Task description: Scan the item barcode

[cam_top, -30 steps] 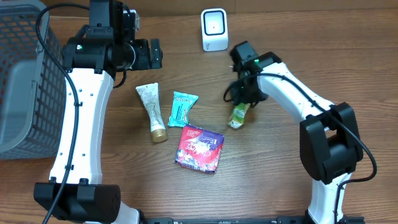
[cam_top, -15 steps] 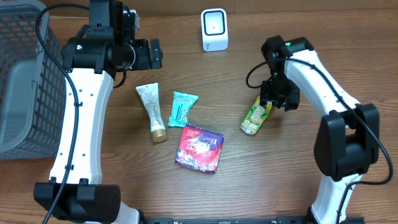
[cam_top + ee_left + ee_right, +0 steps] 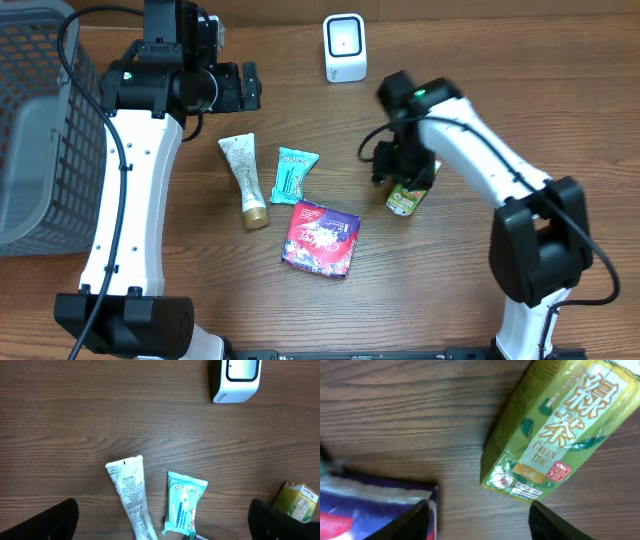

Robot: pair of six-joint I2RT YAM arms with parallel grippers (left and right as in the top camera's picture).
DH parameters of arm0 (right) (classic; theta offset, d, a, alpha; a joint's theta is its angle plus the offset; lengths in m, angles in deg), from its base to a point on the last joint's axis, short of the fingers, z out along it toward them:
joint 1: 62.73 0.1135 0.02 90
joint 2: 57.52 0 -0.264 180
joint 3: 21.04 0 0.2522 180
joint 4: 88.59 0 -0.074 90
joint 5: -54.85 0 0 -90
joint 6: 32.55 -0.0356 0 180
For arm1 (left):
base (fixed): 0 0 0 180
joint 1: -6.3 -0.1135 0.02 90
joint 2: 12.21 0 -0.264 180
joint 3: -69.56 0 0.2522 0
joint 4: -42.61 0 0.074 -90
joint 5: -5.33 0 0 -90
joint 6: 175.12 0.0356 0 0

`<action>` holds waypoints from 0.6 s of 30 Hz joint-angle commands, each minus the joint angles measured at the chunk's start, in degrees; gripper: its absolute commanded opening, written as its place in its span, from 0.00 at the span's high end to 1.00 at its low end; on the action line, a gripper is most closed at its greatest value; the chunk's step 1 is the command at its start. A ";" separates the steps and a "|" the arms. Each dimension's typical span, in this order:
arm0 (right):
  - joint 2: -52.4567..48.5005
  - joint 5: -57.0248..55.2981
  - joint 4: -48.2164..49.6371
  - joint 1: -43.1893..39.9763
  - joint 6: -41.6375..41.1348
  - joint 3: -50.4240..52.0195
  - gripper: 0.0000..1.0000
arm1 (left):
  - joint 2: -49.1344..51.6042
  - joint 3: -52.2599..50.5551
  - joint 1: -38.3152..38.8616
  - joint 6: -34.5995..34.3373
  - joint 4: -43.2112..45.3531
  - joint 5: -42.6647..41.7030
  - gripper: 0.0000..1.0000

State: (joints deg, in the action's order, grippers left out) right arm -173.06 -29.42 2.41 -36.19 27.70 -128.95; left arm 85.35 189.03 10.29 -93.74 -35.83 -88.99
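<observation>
green tea carton (image 3: 555, 430) lying flat on the counter (image 3: 560, 80), near the purple pack (image 3: 320, 238), well apart from the scanner (image 3: 345, 47) | right gripper (image 3: 477, 517) hovering over it, jaws apart, holding nothing; left gripper (image 3: 247, 87) gaping wide | risk: fingers (image 3: 407, 521) skidding it off, barcode ending face-down | since half a second ago: right arm swinging back left over it

Even, bright light; right wrist view seems slightly blurred.
</observation>
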 commanded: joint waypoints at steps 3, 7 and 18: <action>0.31 -17.49 1.03 2.73 -16.52 0.35 0.32 | 0.37 0.15 -0.59 1.14 0.22 -0.61 0.00; -1.51 -17.31 2.86 2.86 -16.44 0.37 0.31 | 0.37 0.15 -0.59 1.14 0.22 -0.61 0.00; -6.64 -20.46 5.35 5.18 -11.98 0.37 0.32 | 0.37 0.15 -0.59 1.14 0.22 -0.61 0.00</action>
State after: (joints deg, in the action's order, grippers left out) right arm -178.57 -46.70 7.39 -32.26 15.04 -128.86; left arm 85.35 189.03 10.29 -93.74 -35.83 -88.99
